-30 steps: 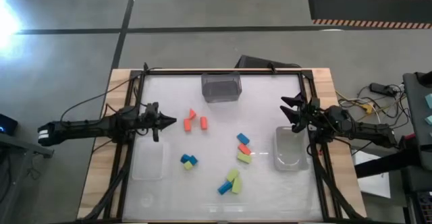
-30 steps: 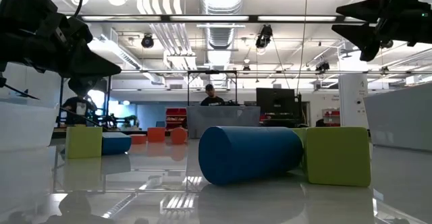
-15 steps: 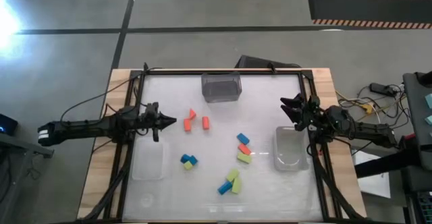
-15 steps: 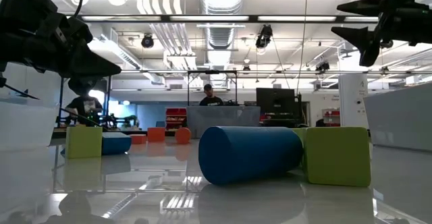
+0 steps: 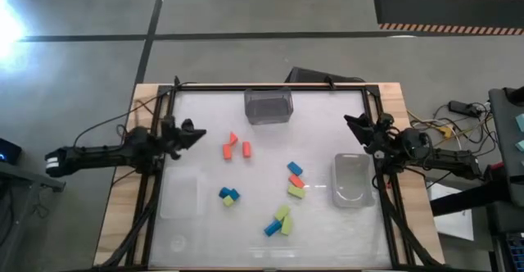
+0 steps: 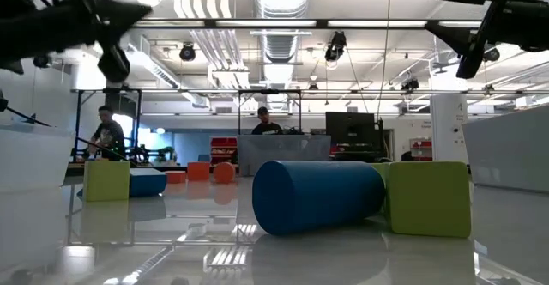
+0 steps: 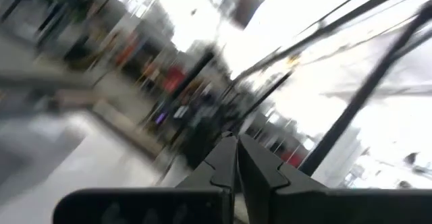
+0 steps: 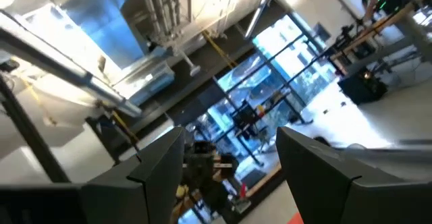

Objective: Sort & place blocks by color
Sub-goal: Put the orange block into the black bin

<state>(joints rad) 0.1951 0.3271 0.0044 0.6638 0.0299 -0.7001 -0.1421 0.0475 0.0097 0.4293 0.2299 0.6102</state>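
Small blocks lie scattered flat on the white table: three orange-red blocks (image 5: 237, 147), a blue, orange-red and yellow-green cluster (image 5: 295, 180), a blue and yellow-green pair (image 5: 228, 196), and a yellow-green and blue group (image 5: 280, 221). In the low view a blue block (image 6: 317, 195) and a yellow-green block (image 6: 429, 197) lie nearest. My left gripper (image 5: 200, 133) (image 6: 129, 12) (image 7: 236, 146) hovers shut above the table's left side, away from the orange-red blocks. My right gripper (image 5: 350, 123) (image 6: 463, 15) (image 8: 229, 150) hovers open at the right side, holding nothing.
Three clear bins stand on the table: one at the far middle (image 5: 268, 106), one at the right (image 5: 350, 180), one at the near left (image 5: 180, 194). A black frame (image 5: 155, 182) borders the table. People show in the room behind (image 6: 107, 135).
My left gripper has risen and tipped its fingers up toward level. My right gripper has risen a little and drawn slightly toward the far right. The blocks have stayed where they were.
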